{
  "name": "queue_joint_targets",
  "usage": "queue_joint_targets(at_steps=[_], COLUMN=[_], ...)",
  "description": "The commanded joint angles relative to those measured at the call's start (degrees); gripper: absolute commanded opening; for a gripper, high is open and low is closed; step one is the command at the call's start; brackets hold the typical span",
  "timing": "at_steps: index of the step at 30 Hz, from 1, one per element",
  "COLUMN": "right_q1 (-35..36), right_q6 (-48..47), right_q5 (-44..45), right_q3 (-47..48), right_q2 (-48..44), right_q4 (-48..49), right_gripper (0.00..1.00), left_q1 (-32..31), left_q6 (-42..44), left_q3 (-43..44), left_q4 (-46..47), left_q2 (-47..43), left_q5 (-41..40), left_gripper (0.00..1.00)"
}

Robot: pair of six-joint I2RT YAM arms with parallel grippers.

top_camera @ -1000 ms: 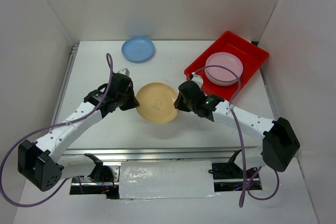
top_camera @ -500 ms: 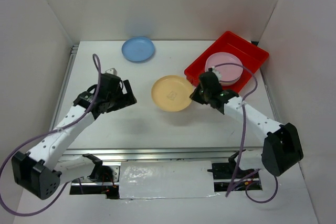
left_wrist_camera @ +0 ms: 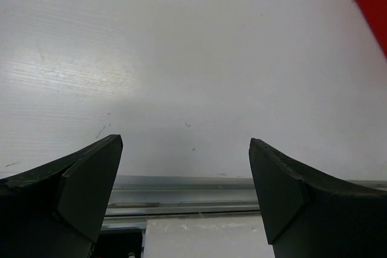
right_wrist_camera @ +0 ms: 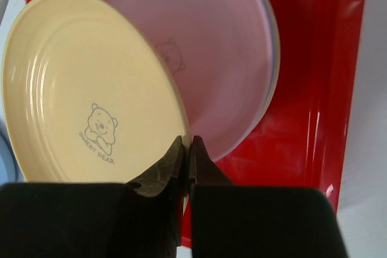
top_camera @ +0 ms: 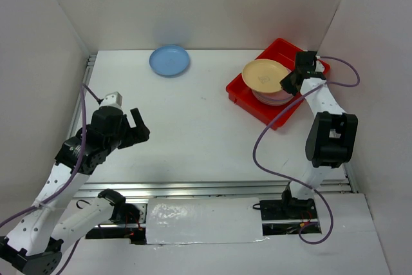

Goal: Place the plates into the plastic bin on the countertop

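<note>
Open surface stretches between the spread left gripper and the red bin, wide enough for a gripper to cross. The blue plate lies alone near the back wall, well apart from the bin. Over the bin, the yellow plate pinched in the right gripper covers the pink stack. The right arm fills the right side. White walls close the left, back and right.

On the yellow plate, a small grey bear was printed, with "SWEET DEAR" in capitals beneath it, legible in the right wrist view. The pink plate showed a faint bear outline; no wording could be read there. No other text was legible.
</note>
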Motion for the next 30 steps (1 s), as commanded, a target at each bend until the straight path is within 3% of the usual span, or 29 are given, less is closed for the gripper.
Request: queue_joint_targets(at_steps=[1, 7, 10, 11, 13, 14, 19, 21, 22, 24, 30], right_q1=[-1.83, -4.39, -4.30, -4.12, -3.25, -2.81, -0.26, 0.71, 2.36, 4.48, 21.87], right_q6=[-0.47, -0.38, -0.99, -0.90, -0.64, -0.47, -1.87, -3.61, -4.24, -4.51, 4.26], right_q5=[-0.65, -1.71, -0.92, -0.57, 1.36, 2.50, 2.61, -1.77, -8.84, -13.73, -27.89], right_q3=[6.55, 8.75, 11.83, 12.01, 11.22, 9.39, 4.11, 0.51, -1.33, -9.32, -40.16], right_q2=[2.74, 4.51, 4.78, 4.25, 0.31, -1.53, -16.82, -22.26, -24.21, -30.18, -51.42], right_q4=[-3.66, -3.67, -7.70, -8.32, -9.03, -8.60, -5.09, -4.12, -1.76, -0.33, 20.56], right_gripper=[0.00, 0.06, 0.44, 0.75, 0.86, 0.98, 1.00, 1.00, 1.00, 1.00, 1.00], left_q1=[-0.75, -2.25, -3.22, -3.22, -2.96, -2.78, -1.20, -0.94, -0.15, 1.08, 9.60], left_q6=[2.63, 3.60, 3.86, 3.60, 3.25, 2.99, -0.08, -2.10, -4.20, -6.23, -14.93], left_q3=[-1.47, -1.74, -1.91, -1.83, -1.65, -1.56, -2.43, -5.50, -6.74, -9.47, -13.77], left_q4=[-1.40, -1.05, -0.61, -0.61, -0.52, -0.61, 2.88, 6.75, 9.21, 16.86, 40.73], left_q2=[-0.83, 0.14, 0.14, -0.03, 0.05, 0.14, 0.84, 1.11, 1.54, 4.52, 19.89], left_q5=[0.96, 2.54, 2.99, 2.72, 1.84, 1.67, 1.75, 2.71, 4.03, 5.35, 8.52], left_gripper=[0.99, 0.99, 0.99, 0.99, 0.99, 0.99, 0.99, 0.99, 0.99, 0.99, 0.99])
